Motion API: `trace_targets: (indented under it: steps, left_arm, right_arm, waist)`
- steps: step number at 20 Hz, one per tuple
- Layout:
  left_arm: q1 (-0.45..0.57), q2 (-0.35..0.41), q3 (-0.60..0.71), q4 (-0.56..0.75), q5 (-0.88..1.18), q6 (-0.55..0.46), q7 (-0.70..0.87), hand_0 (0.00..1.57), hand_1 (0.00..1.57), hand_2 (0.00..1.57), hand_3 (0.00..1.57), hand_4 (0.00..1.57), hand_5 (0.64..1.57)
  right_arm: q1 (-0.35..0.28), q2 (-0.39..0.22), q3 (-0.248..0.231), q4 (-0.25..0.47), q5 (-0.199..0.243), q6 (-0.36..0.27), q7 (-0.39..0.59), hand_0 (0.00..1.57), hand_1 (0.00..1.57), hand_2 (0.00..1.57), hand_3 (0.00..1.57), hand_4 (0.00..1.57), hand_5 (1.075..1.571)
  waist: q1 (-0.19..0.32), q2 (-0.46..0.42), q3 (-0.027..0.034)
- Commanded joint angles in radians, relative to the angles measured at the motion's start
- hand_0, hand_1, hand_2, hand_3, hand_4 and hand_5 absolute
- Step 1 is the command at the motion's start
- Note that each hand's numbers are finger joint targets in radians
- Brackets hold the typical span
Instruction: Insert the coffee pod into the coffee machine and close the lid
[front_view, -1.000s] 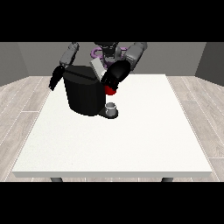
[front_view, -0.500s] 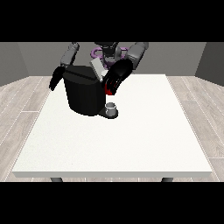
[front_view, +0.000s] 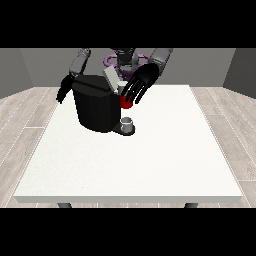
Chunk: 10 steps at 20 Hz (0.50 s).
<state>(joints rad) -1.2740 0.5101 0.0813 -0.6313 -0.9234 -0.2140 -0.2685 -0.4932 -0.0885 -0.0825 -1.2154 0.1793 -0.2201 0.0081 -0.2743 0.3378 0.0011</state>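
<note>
Machine (front_view: 97, 107) upright, lid (front_view: 111, 79) tilted up. Hand at view's right (front_view: 140, 86): fingers spread straight, over red thing (front_view: 125, 103). Other hand (front_view: 64, 90): fingers unreadable.

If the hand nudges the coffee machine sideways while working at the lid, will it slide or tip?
Probably neither. The coffee machine is a broad, squat black block on the flat table, so it looks heavy and bottom-stable. The hand at the view's right works near its top, where a push would tip it most.
</note>
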Motion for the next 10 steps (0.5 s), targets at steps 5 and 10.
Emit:
trace_targets:
  steps: [5, 10]
  left_arm:
    - [0.185, -0.088, -0.014, -0.028, 0.037, -0.046, -0.034, 0.0, 0.0, 0.0, 0.0, 0.0, 1.571]
    - [0.249, -0.291, 0.13, -0.05, 0.235, -0.01, -0.013, 0.0, 0.0, 0.15, 0.0, 0.0, 1.571]
  right_arm:
    - [0.14, -0.041, -0.087, 0.097, -0.061, 0.025, -0.07, 0.0, 0.0, 0.0, 0.0, 0.0, 1.571]
    - [0.197, 0.012, -0.056, 0.125, -0.041, -0.001, -0.062, 0.0, 0.0, 0.0, 0.0, 0.0, 1.571]
  waist:
    - [0.134, -0.172, -0.0006]
    - [0.19, -0.286, -0.0028]
